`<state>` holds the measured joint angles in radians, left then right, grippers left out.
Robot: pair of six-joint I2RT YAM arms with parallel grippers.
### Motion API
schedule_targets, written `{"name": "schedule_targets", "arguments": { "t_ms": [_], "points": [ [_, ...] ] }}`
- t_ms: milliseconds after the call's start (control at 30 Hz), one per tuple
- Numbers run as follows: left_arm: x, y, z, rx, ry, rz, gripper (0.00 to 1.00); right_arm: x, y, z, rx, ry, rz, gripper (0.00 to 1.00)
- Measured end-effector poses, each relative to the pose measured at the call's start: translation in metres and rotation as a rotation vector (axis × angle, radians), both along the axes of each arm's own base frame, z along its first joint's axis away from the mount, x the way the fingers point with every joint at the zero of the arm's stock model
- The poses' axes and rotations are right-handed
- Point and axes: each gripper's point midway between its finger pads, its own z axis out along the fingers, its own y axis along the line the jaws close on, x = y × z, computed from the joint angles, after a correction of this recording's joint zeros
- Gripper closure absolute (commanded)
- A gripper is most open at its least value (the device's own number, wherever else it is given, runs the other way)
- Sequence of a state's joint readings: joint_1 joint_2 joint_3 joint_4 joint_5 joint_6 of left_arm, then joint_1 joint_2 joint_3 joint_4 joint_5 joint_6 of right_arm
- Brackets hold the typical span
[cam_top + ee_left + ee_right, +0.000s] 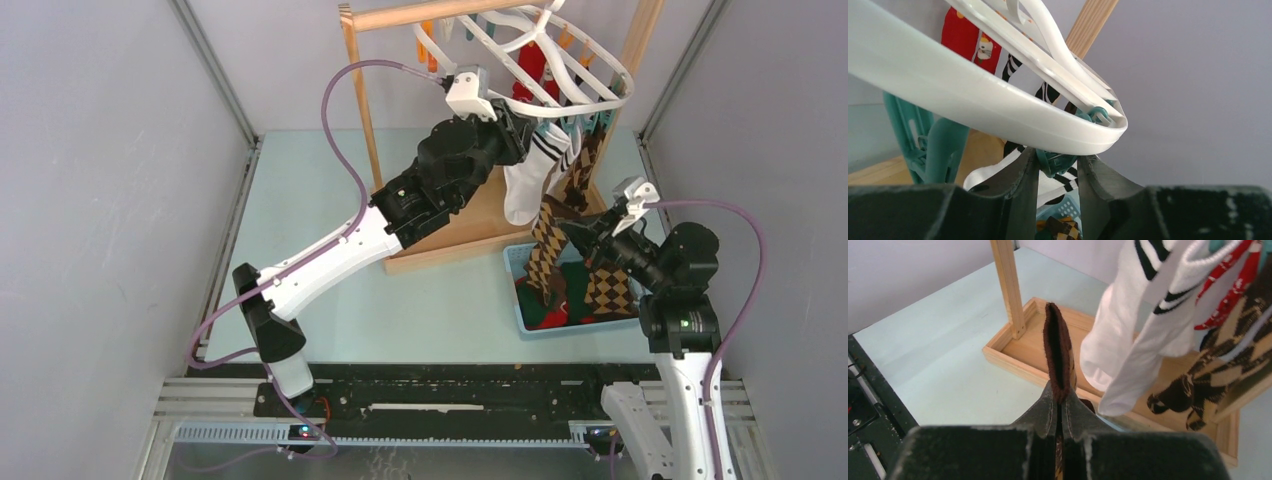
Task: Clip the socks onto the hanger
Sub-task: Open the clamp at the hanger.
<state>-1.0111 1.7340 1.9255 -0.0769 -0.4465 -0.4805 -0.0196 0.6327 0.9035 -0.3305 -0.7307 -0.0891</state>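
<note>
**Teal clip pinched beneath the rim, argyle sock held ready**

The left gripper (1058, 167) is part closed on a teal clip (1052, 161), which is caught between its fingers just under the rim of the hanger (973, 95). The right gripper (1060, 400) is clamped tight on an argyle sock (1057, 350), whose brown cuff stands up ahead of its fingertips. If the clip is pressed off-centre, it may be twisted out or spread too little; the white striped sock (1128, 340) alongside could be snagged.
</note>
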Motion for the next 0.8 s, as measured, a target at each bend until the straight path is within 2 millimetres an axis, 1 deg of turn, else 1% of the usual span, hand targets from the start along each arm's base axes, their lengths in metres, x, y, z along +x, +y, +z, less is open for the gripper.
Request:
{"name": "schedule_targets", "arguments": {
  "t_ms": [33, 100, 133, 200, 500, 667, 800],
  "points": [
    [0.000, 0.000, -0.001, -0.001, 0.005, 0.001, 0.92, 0.000, 0.003, 0.000, -0.003, 0.001, 0.011, 1.00],
    [0.000, 0.000, -0.004, 0.000, 0.020, 0.004, 0.90, 0.004, 0.011, -0.001, -0.009, 0.006, 0.034, 1.00],
    [0.000, 0.001, -0.006, 0.002, 0.027, 0.005, 0.91, 0.006, 0.013, -0.001, -0.011, 0.010, 0.039, 1.00],
    [0.001, 0.002, -0.009, 0.006, 0.037, 0.012, 0.99, 0.010, 0.017, 0.001, -0.013, 0.012, 0.043, 1.00],
    [0.004, 0.008, -0.017, 0.037, 0.078, 0.048, 1.00, 0.033, 0.033, 0.006, -0.042, -0.020, -0.003, 1.00],
    [0.004, 0.011, -0.014, 0.032, 0.090, 0.059, 1.00, 0.049, 0.032, 0.019, -0.037, -0.054, -0.077, 1.00],
    [0.004, 0.013, -0.016, 0.032, 0.098, 0.068, 1.00, 0.060, 0.033, 0.032, -0.026, -0.072, -0.115, 1.00]
  ]
}}
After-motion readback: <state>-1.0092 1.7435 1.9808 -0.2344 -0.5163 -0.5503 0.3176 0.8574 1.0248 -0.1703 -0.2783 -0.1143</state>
